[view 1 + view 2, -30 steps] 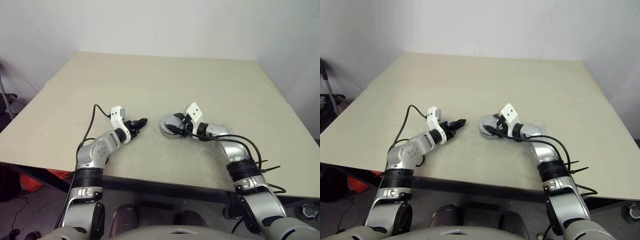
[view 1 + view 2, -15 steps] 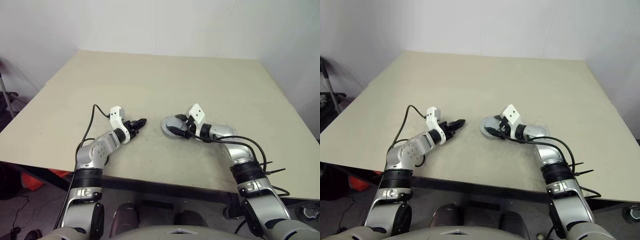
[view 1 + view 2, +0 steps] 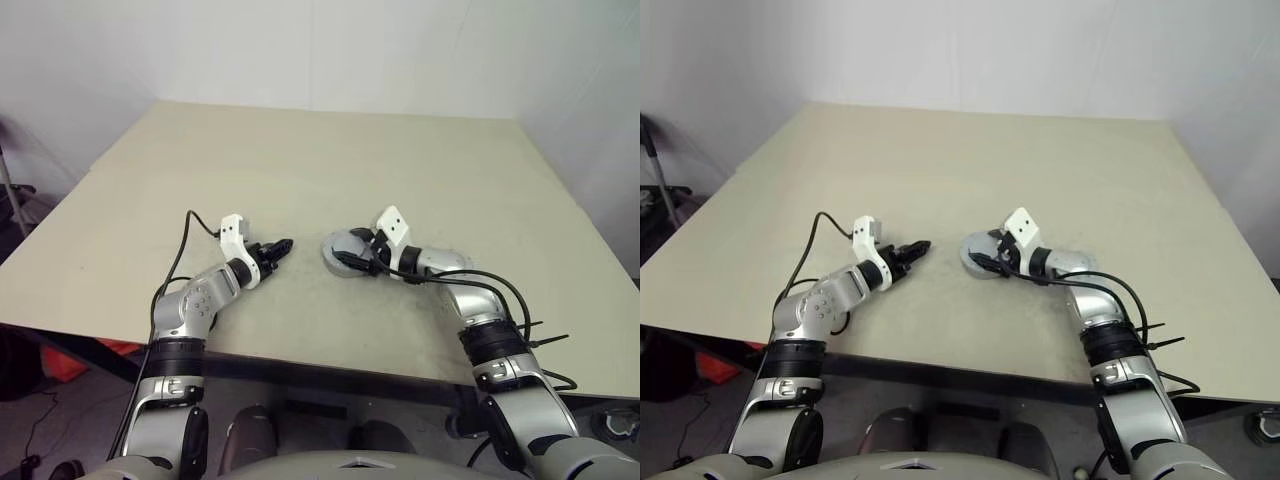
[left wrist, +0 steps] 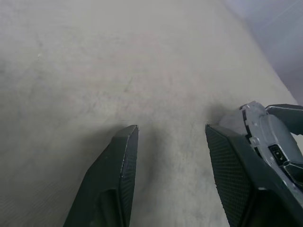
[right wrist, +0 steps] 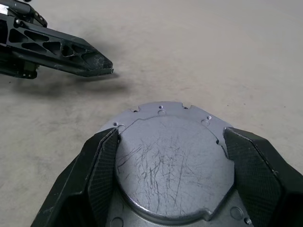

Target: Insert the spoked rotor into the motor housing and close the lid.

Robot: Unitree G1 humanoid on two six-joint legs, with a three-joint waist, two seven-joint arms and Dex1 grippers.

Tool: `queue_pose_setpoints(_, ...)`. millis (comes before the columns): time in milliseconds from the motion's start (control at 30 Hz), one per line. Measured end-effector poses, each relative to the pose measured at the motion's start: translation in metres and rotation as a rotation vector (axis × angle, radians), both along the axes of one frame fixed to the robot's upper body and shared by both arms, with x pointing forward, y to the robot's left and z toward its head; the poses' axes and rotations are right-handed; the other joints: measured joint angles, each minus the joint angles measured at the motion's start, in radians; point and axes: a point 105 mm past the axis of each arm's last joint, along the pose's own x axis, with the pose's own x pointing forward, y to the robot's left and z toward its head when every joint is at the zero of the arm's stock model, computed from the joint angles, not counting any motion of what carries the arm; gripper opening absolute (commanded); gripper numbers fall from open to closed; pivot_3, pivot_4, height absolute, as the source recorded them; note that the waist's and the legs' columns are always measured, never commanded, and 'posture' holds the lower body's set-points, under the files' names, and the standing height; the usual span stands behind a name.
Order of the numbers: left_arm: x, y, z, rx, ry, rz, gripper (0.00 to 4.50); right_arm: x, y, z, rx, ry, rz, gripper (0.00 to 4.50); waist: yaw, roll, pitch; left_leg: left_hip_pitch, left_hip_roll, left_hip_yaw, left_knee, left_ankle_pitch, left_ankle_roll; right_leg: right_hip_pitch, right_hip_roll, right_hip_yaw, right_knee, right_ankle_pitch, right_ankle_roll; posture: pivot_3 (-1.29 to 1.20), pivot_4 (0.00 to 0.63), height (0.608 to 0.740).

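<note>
A round grey metal disc with a scratched flat top and small notches at its rim, the lid (image 5: 173,161), lies on the tan table (image 3: 330,150) right of centre. Under it a wider grey flange (image 5: 236,213) with small holes shows; I cannot tell whether that is the motor housing. The spoked rotor is hidden. My right gripper (image 5: 171,135) reaches in low from the right. Its two black fingers (image 5: 102,165) lie flat against opposite sides of the lid (image 3: 343,248). My left gripper (image 3: 281,245) hovers just left of it, open and empty, pointing at the lid.
The table's front edge (image 3: 300,360) runs close under both forearms. A black cable (image 3: 185,240) loops up from my left wrist. White walls stand behind the table, and floor clutter (image 3: 60,365) shows below its left front corner.
My right elbow has drifted slightly outward. Both grippers and the lid keep their places.
</note>
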Motion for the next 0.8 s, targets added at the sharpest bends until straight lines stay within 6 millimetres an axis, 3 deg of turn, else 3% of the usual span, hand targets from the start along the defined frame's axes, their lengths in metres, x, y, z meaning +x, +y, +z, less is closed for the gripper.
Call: queue_pose_setpoints(800,-0.0031,-0.0002,-0.0031,-0.001,0.009,0.001,2.41,0.0029,0.0022,-0.0025,-0.011,0.007,-0.024,3.11,-0.001,0.000,0.000,0.005,0.000,0.000,0.000,0.000,0.000,0.005,0.000,0.000,0.000,0.000,0.000,0.00,0.000,0.740)
